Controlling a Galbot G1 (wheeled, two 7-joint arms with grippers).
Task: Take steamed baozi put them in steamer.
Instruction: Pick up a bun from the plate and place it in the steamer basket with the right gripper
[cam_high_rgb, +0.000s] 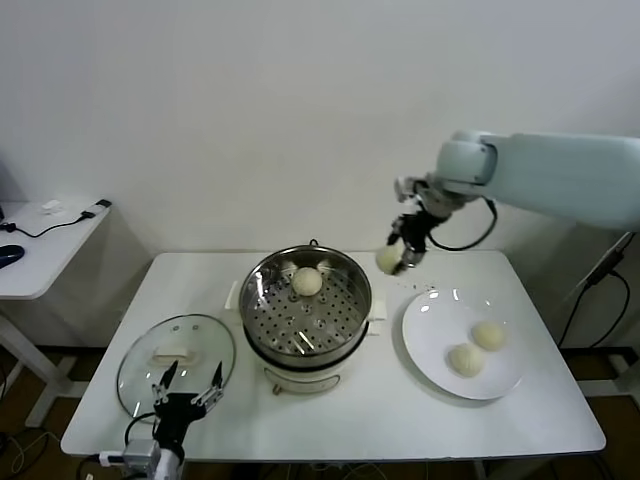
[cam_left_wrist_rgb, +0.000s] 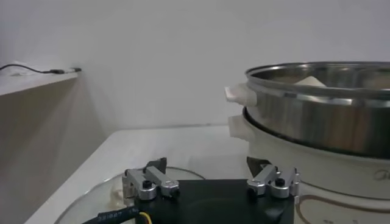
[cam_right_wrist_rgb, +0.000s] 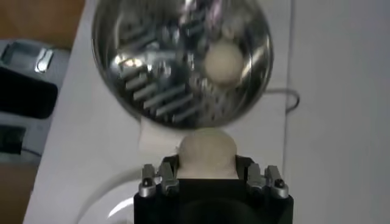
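Mid-transfer of the second bun: right gripper (cam_high_rgb: 398, 258) pinching a steamed baozi (cam_right_wrist_rgb: 207, 151) between its fingers, held in the air above the counter (cam_high_rgb: 520, 420), between the white plate (cam_high_rgb: 425, 325) and the steamer (cam_high_rgb: 262, 290), nearer the steamer's far right rim. One baozi (cam_high_rgb: 307, 281) already on the perforated tray, toward the back. Two more baozi (cam_high_rgb: 488, 335) and (cam_high_rgb: 466, 359) waiting on the plate, close together but apparently not touching.

Next move, as a judgement: carry the held bun leftward over the steel rim, lower toward a bare part of the tray, then release. Plenty of free tray in front of and beside the seated bun, so worth aiming clear of it to avoid pressing one against the other. Rim height calls for staying high until fully over the pot.

Left gripper (cam_high_rgb: 186, 385) parked low at the near counter edge, fingers spread wide, over the edge of the glass lid (cam_high_rgb: 150, 365) lying flat left of the steamer. Lid off and out of the carrying path. Side table (cam_high_rgb: 40, 250) with cables well off to the left. Nothing visible blocking the route.
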